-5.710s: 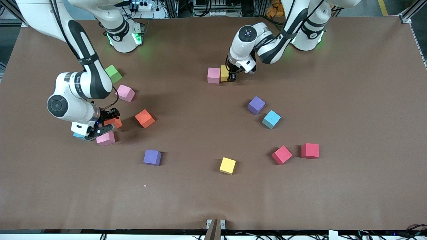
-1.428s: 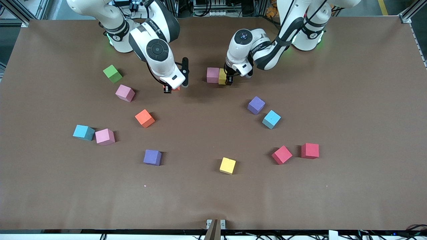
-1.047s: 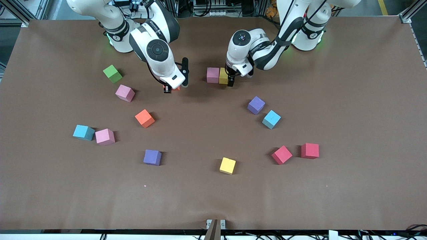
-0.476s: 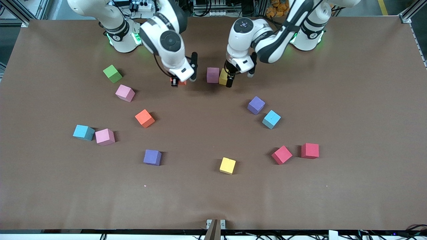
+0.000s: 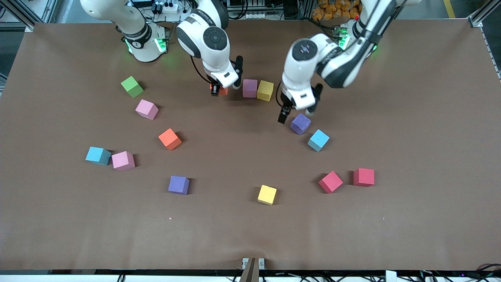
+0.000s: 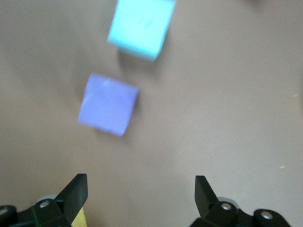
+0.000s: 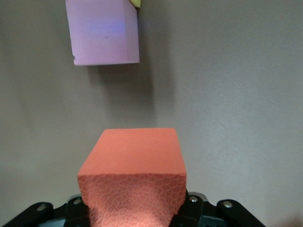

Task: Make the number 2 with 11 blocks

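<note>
We record the right gripper (image 5: pixel 223 89) clamped on an orange block (image 7: pixel 135 177), well above the table (image 5: pixel 411 219). In the right wrist view, at its twelve o'clock and just apart, sits a pink block (image 5: pixel 249 88) touching a yellow block (image 5: pixel 265 90): the only two joined cubes. The left gripper (image 5: pixel 296 115) hangs with jaws spread wide and nothing between them; at its eleven o'clock in the left wrist view lies a purple block (image 6: pixel 108 103), then a light blue block (image 6: pixel 141 27). The other cubes lie scattered on the brown mat, the green cube (image 5: pixel 132 86) included. Cabling shows past the arm bases.
</note>
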Robot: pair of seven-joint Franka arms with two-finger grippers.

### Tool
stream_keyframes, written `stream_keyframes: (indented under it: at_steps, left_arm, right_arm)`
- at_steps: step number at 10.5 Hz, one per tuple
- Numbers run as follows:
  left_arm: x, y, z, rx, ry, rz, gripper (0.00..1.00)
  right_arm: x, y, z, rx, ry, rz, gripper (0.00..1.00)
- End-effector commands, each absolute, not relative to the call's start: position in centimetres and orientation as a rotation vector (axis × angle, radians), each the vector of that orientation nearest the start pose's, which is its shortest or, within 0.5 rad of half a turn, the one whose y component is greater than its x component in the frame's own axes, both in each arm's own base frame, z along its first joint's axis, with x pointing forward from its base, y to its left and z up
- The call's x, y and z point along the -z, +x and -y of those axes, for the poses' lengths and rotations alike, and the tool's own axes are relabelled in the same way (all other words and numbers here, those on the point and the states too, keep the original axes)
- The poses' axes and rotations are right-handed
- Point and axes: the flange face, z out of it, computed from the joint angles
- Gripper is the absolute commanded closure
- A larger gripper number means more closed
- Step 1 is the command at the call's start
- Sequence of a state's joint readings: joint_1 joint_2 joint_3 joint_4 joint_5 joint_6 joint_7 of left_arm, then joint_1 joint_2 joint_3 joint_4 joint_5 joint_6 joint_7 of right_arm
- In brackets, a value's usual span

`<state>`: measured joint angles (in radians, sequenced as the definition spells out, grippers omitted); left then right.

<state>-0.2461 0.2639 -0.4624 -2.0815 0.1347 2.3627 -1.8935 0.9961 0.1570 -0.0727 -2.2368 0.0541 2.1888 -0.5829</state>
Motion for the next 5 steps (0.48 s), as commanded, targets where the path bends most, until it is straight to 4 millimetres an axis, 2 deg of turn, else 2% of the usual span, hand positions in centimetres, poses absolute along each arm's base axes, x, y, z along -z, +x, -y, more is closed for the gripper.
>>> stream_keyframes:
  at_steps: [1,3,5]
  left_arm:
    - [-32.4,52.6,35.7,-0.098,-2.811,1.457,0.0]
    - [-32.8,56.8,33.9,-0.069,-2.98,1.161,0.0]
    - [-32.8,61.7,30.4,-0.033,-3.112,0.911,0.0]
  right_arm:
    - [-27.1,29.2,-43.0,-0.305,-2.352,2.085,0.59]
    - [-25.9,28.5,-43.8,-0.285,-2.336,2.11,0.59]
    - [-25.1,28.1,-44.2,-0.277,-2.332,2.119,0.59]
